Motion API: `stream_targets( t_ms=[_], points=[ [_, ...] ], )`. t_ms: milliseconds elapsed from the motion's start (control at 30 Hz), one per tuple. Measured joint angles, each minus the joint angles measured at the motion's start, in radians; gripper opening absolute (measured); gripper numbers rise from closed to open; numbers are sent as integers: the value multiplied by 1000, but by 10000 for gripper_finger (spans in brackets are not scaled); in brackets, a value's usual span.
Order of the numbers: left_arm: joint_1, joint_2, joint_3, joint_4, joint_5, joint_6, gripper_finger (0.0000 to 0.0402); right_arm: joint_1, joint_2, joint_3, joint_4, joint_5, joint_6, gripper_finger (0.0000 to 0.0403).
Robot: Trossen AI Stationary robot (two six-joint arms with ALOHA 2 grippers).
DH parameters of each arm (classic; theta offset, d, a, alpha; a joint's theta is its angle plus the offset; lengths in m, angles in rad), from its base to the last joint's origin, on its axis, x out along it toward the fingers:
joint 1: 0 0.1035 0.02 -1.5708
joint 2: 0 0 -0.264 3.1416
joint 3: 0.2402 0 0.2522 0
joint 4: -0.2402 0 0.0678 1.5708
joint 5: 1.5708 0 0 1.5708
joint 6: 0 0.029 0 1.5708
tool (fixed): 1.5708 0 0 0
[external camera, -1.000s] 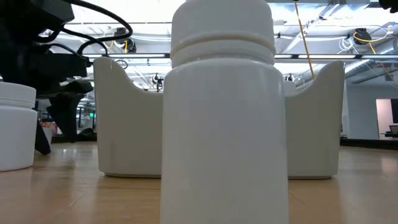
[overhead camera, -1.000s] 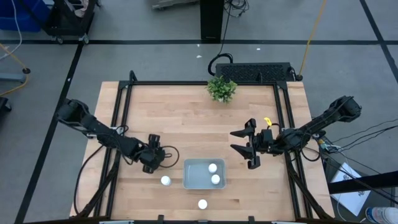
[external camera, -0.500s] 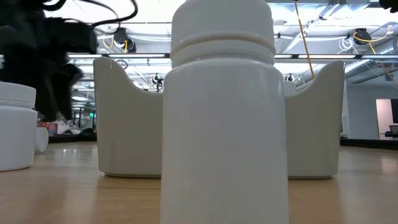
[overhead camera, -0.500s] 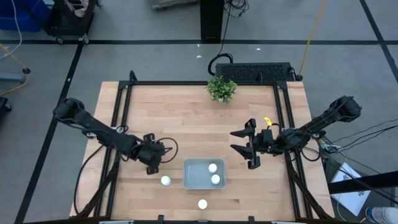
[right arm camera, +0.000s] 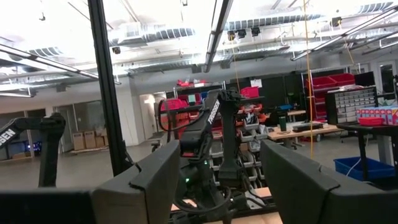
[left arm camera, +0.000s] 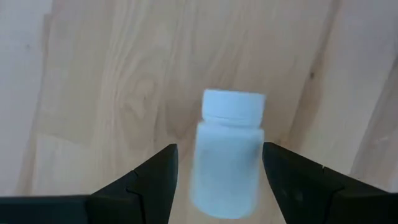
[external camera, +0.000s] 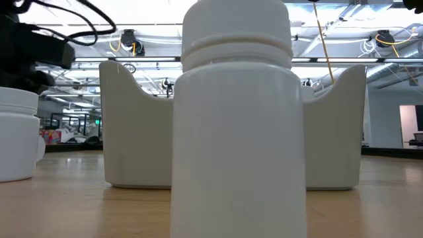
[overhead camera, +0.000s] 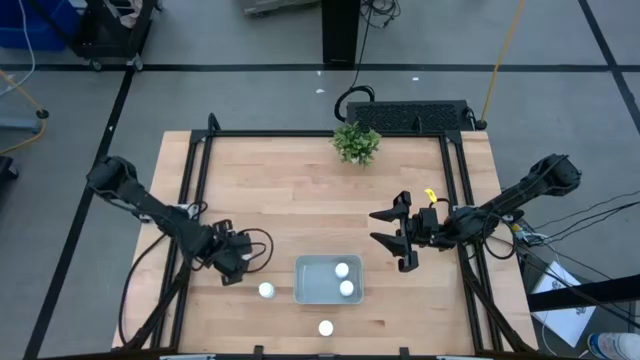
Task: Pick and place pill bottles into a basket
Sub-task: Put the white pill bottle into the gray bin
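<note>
The pale grey-blue tray (overhead camera: 312,284) lies near the table's front edge, with two white pill bottles (overhead camera: 342,269) (overhead camera: 347,288) in it. A third bottle (overhead camera: 266,290) stands on the wood left of the tray. Another (overhead camera: 326,327) stands in front of the tray and fills the low view (external camera: 238,119). My left gripper (overhead camera: 236,264) is open, a little left of and behind the third bottle. In the left wrist view another bottle (left arm camera: 227,168) lies on its side ahead, between the open fingers (left arm camera: 219,149). My right gripper (overhead camera: 384,228) is open and empty, right of the tray.
A small green plant (overhead camera: 356,142) stands at the table's far edge. Black frame rails (overhead camera: 193,170) run along both sides of the table. Bare wood lies between the plant and the tray. The tray's high end walls (external camera: 129,132) show in the low view.
My left gripper has drawn back from the tray's left side toward the table's left edge and a little toward its near edge. In the low view the arm has gone off to the left. The bottles and the tray have stayed put.
</note>
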Motion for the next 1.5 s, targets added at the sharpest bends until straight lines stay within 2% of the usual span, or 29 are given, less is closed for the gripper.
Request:
stream_targets(
  t_ms=[167, 300, 433, 567, 967, 1167, 1267, 1500],
  points=[
    [-38, 1, 0, 17, -39, -63, 241, 0, 0, 0, 0, 0, 0, 215],
    [-54, 1, 0, -16, -40, -35, 241, 0, 0, 0, 0, 0, 0, 215],
    [-62, 1, 0, -56, -80, 35, 241, 0, 0, 0, 0, 0, -1, 215],
    [-61, 1, 0, -115, -58, 108, 241, 0, 0, 0, -1, 0, -2, 215],
    [-11, 2, 0, -120, -112, 307, 241, -7, 0, 0, -6, 0, -1, 215],
    [-8, 33, 0, -56, -97, 356, 241, -7, 0, 0, -7, 0, -1, 215],
    [-16, 58, 0, -2, -123, 388, 241, -7, 0, 0, -7, 0, 0, 215],
    [-8, 104, 0, 2, -112, 428, 241, -7, 0, 0, -8, 0, 4, 215]
  ],
)
